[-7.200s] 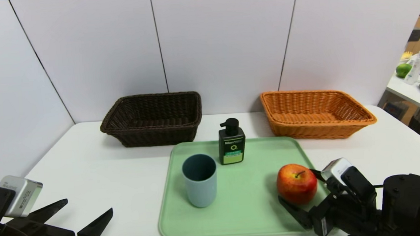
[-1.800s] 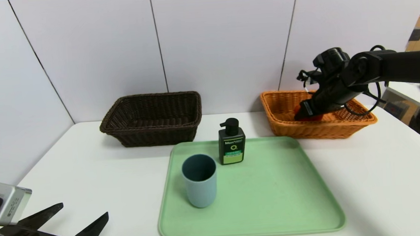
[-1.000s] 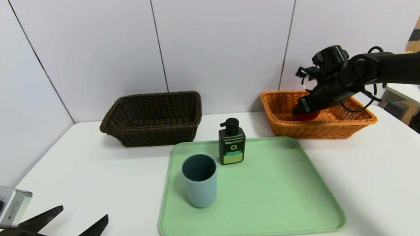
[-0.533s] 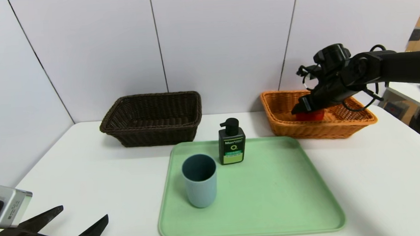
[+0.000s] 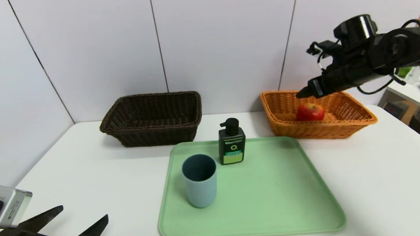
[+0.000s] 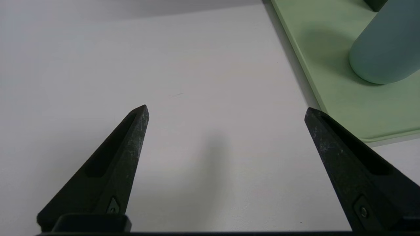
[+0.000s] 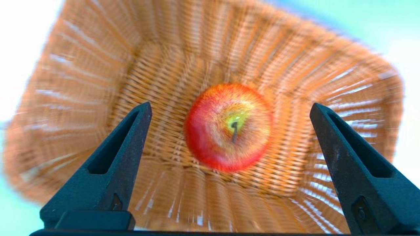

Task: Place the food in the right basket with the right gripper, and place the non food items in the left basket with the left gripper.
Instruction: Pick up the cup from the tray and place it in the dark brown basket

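Where wicker curves, apple (image 5: 310, 112) rests

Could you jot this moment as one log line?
right black gripper: open above red apple in orange wicker basket | left black gripper: idle, open, beside green tray

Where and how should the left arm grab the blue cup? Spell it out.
Take the cup by its outer side wall, below the rim. It stands upright on the tray, open end up, so I'd bring the left tool in from the robot's left, jaws either side of the round body. That side looks free; the pump bottle stands close behind, toward the right.
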`<state>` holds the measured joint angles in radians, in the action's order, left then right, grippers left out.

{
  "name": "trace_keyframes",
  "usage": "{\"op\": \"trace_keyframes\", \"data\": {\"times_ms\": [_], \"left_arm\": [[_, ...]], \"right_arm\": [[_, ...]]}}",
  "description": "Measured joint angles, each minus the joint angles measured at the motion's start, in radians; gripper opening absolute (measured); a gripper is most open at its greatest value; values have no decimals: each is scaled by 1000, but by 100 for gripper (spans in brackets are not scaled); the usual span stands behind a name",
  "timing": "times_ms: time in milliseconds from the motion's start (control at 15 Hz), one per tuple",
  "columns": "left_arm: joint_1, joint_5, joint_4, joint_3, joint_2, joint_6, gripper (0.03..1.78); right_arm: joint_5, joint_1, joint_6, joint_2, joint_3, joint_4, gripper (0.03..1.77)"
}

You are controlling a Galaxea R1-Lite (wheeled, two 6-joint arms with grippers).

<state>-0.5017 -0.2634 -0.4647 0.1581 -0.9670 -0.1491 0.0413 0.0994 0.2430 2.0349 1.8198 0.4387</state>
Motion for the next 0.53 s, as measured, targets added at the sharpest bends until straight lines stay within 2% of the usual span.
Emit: {"op": "trace_keyframes", "data": {"times_ms": [333,533], "left_arm": [[0,0,0,4,2,2,169],[0,0,0,6,4,8,169]], "right_arm": [[-67,3,6,-229,-58,1,168],[-100,3,0,-427,-227,-5,169]]}}
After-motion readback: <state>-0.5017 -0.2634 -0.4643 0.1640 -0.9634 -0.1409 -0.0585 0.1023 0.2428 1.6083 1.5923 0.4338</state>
